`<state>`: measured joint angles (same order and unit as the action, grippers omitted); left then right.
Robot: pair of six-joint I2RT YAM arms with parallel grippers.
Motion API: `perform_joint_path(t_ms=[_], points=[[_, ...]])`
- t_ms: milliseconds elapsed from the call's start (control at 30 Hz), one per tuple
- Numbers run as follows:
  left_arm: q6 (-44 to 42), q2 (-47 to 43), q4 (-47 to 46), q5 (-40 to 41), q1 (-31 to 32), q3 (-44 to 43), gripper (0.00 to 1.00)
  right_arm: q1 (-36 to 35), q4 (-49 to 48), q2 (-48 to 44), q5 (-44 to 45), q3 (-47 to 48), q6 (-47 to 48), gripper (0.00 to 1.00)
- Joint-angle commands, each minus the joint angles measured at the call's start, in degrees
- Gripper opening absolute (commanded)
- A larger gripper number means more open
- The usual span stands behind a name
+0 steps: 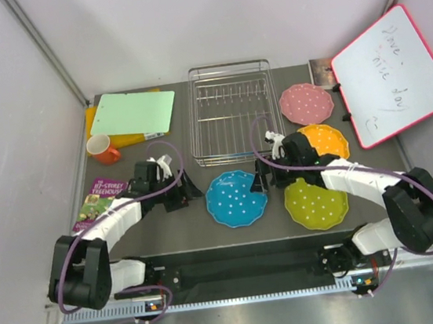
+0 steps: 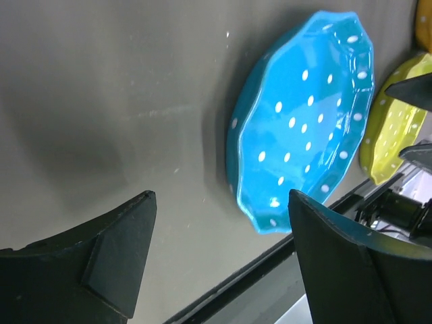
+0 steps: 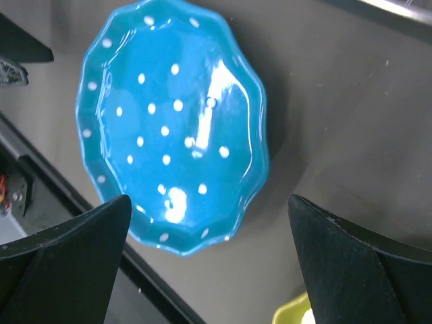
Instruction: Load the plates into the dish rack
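A dark grey table (image 1: 275,218) sits inside pale walls. The wire rack (image 1: 232,113) stands at its far middle with nothing in it. All four plates lie flat on the table. The pink plate (image 1: 306,103) is just right of the rack. The orange plate (image 1: 326,140) is off the rack's near right corner. The blue plate (image 1: 235,199) is in front of the rack and the green plate (image 1: 316,203) is in front and to the right.

The left fingers (image 2: 115,256) are spread apart with nothing between them. They are low over bare table in front of the rack's left corner, and the blue plate's rim is just to their right. The right fingers (image 3: 67,263) are also spread and holding nothing. They are at the blue plate's right edge with the plate beneath the gap. They do not touch it.

The right arm covers part of the orange plate. The wrist views cut the green plate to a sliver. The writing on the whiteboard (image 1: 392,73), right of the rack, seems to say "have a nice day".
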<state>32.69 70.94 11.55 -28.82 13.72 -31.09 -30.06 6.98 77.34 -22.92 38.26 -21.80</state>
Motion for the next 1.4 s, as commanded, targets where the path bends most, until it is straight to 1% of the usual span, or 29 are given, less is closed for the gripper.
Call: perform_joint_path(t_ms=[0,33,67,133,400,467,500,533,567,633,700,800,833,967,1033,1100,1133,1233,1300,1367], points=[[3.52,2.97,-8.99,-0.36,1.75,0.68,0.82,-2.36,-6.36,1.4,5.43,-0.02,-3.15,1.0],[3.26,3.94,-9.87,-0.62,2.8,0.68,0.82,-2.63,-6.54,1.67,5.51,-0.55,-3.68,1.0],[3.09,4.12,-10.58,-0.45,5.16,0.59,0.82,-2.81,-8.2,1.93,5.25,-1.08,-4.73,1.0],[3.34,4.3,-10.15,-0.36,6.67,0.77,0.82,-3.51,-8.91,2.29,5.08,-2.66,-6.14,1.0],[5.19,6.14,-9.44,0.17,7.55,1.56,0.82,-3.77,-12.51,0.8,2.62,-9.42,-11.85,1.0],[5.63,7.81,-10.06,-0.01,8.08,1.47,0.82,-3.77,-17.25,0.97,1.04,-11.44,-14.91,1.0],[5.89,8.34,-10.58,-0.36,8.34,1.47,0.82,-3.86,-19.62,2.1,-0.01,-12.93,-15.72,1.0],[6.07,9.47,-11.11,-0.45,8.69,1.39,0.82,-3.86,-24.16,2.9,-1.15,-13.3,-16.42,1.0],[6.25,10.09,-11.11,-0.45,9.31,1.21,0.82,-4.04,-26.04,3.95,-3.17,-13.56,-17.82,1.0],[6.69,11.67,-12.77,-0.36,9.84,0.77,0.81,-4.47,-29.11,6.85,-5.29,-12.34,-18.54,0.99],[6.6,12.56,-13.48,-0.19,10.37,0.68,0.79,-5.26,-29.83,9.04,-7.22,-10.59,-18.63,0.98],[6.86,13.52,-14.71,0.61,11.16,0.95,0.77,-6.23,-32.28,10.55,-8.72,-10.57,-19.15,0.96],[6.95,13.7,-14.8,0.69,11.51,0.86,0.77,-6.5,-32.82,10.64,-9.07,-10.84,-19.76,0.95],[5.81,13.7,-13.75,1.83,12.12,1.12,0.68,-8.77,-36.07,9.5,-11.18,-11.98,-21.0,0.93],[5.2,13.53,-13.22,2.1,12.12,1.64,0.65,-9.57,-37.65,9.23,-11.71,-12.07,-21.87,0.9],[5.02,12.65,-12.78,2.19,12.21,2.43,0.64,-10.54,-39.05,9.49,-12.15,-11.98,-22.23,0.86],[5.02,12.3,-12.61,2.27,12.21,2.79,0.64,-10.63,-39.59,9.58,-12.76,-12.07,-22.49,0.8],[4.84,10.63,-12.08,3.06,12.21,3.93,0.64,-10.81,-40.47,10.11,-14.17,-12.33,-23.02,0.76],[4.67,10.19,-12.08,3.15,12.21,4.63,0.65,-11.07,-41.61,10.37,-14.87,-12.51,-23.2,0.76],[4.75,10.27,-12.34,2.98,12.13,4.81,0.65,-11.5,-42.66,10.81,-15.58,-11.99,-23.28,0.71]])
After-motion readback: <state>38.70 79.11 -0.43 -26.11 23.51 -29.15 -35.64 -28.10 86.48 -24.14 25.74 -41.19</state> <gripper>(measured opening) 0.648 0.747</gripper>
